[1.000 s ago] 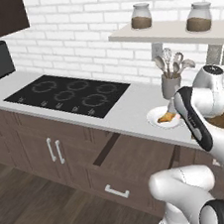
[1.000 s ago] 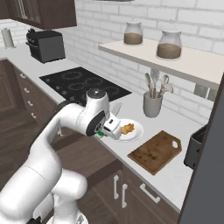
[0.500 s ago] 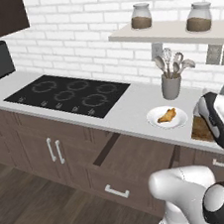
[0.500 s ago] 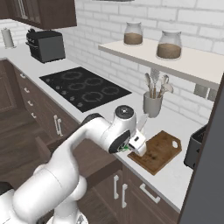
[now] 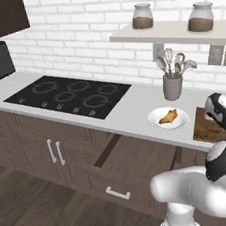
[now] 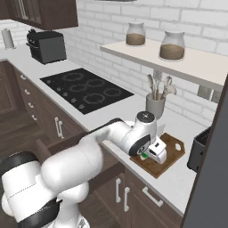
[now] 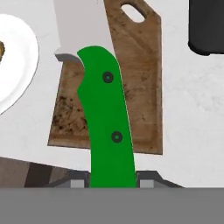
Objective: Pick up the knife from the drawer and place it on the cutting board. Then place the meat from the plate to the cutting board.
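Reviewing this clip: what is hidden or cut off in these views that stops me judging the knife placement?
- Hand view: the knife blade tip runs off the top edge; its height above the cutting board cannot be judged.
- Hand view: the grey band covers the gripper fingers below their tips.
- Right base view: the hand hides most of the knife.
- Left base view: the arm covers the board's right part.
- Hand view: the plate is cut by the left edge.

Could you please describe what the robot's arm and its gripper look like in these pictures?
The arm is glossy white, built of rounded, bulbous segments with dark grey to black joint bands and caps. The gripper is a boxy white hand.
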Available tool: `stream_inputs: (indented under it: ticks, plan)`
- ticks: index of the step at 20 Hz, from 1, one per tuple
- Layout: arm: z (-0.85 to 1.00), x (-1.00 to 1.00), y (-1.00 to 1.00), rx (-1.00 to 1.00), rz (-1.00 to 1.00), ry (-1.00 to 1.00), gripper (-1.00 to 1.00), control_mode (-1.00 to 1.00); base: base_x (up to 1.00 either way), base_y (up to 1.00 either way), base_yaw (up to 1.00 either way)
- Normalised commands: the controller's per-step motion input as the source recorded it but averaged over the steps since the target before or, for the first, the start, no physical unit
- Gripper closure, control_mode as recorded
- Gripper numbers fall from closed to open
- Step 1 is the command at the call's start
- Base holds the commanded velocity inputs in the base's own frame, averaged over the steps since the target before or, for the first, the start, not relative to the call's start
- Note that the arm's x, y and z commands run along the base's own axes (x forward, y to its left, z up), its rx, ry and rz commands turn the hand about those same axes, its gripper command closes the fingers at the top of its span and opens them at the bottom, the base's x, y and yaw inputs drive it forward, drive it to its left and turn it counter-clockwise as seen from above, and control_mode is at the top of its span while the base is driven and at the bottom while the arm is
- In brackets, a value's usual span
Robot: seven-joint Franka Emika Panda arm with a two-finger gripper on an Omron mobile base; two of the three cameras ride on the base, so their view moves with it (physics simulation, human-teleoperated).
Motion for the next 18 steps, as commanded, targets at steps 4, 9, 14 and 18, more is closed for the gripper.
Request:
stream_inputs:
  ticks: [4, 9, 14, 18]
  plan:
    - [-0.45, 0.34, -0.33, 0.0, 0.0, 0.11, 1.0, -1.0, 0.0, 0.0, 0.0]
    - [-0.47, 0.0, -0.45, 0.0, -0.03, 0.04, 1.0, -1.0, 0.0, 0.0, 0.0]
    - [-0.28, 0.0, -0.07, 0.0, -0.02, 0.02, 1.0, -1.0, 0.0, 0.0, 0.0]
    - [-0.18, 0.16, 0.0, 0.0, 0.0, 0.0, 1.0, -1.0, 0.0, 0.0, 0.0]
